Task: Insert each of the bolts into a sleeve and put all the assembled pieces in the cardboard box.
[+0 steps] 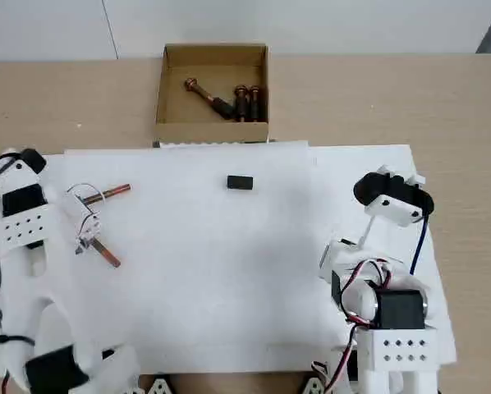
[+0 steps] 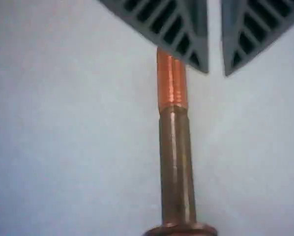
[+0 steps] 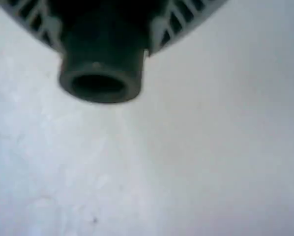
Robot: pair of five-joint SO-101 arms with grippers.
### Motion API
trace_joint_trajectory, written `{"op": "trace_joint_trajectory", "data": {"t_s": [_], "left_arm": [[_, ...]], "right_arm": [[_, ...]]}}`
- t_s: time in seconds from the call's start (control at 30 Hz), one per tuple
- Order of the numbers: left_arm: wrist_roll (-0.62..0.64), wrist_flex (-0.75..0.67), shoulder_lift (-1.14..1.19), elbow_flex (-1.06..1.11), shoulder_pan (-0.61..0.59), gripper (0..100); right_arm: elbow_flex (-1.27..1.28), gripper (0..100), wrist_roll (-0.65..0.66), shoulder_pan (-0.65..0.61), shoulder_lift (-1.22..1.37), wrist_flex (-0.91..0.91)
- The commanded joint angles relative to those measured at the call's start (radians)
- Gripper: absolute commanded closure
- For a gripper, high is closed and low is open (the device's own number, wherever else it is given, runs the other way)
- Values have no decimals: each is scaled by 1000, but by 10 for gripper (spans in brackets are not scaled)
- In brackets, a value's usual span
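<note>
A copper bolt [image 2: 175, 162] lies on the white sheet [image 1: 229, 279], its threaded end tucked under one finger of my left gripper [image 2: 216, 73]. The jaws stand a narrow gap apart with only sheet between them, so this gripper is open. From above, the left gripper [image 1: 85, 238] hangs over that bolt [image 1: 106, 253], and a second bolt [image 1: 106, 194] lies just beyond it. My right gripper [image 3: 105, 46] is shut on a black sleeve [image 3: 100, 73] whose open bore faces the camera. The right gripper [image 1: 332, 263] sits low over the sheet's right side. A loose black sleeve [image 1: 240, 182] rests mid-sheet.
The cardboard box [image 1: 170, 98] stands at the table's far edge, just past the sheet, with several bolt-and-sleeve pieces [image 1: 229, 103] inside. Wires [image 1: 85, 205] trail from the left arm near the bolts. Bare sheet stretches between the two arms.
</note>
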Motion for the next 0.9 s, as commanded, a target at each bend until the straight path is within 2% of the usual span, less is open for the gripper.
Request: {"op": "trace_joint_trajectory", "data": {"t_s": [0.0, 0.1, 0.27, 0.87], "left_arm": [[3, -44, 20, -42, -5, 992], [3, -80, 37, -42, -3, 973], [8, -92, 60, -42, -5, 849], [8, -169, 64, -33, -5, 849]], "right_arm": [[-5, 995, 8, 2, -18, -21], [-5, 995, 8, 2, -18, -21], [-5, 995, 8, 2, -18, -21], [-3, 995, 8, 1, -18, -19]]}}
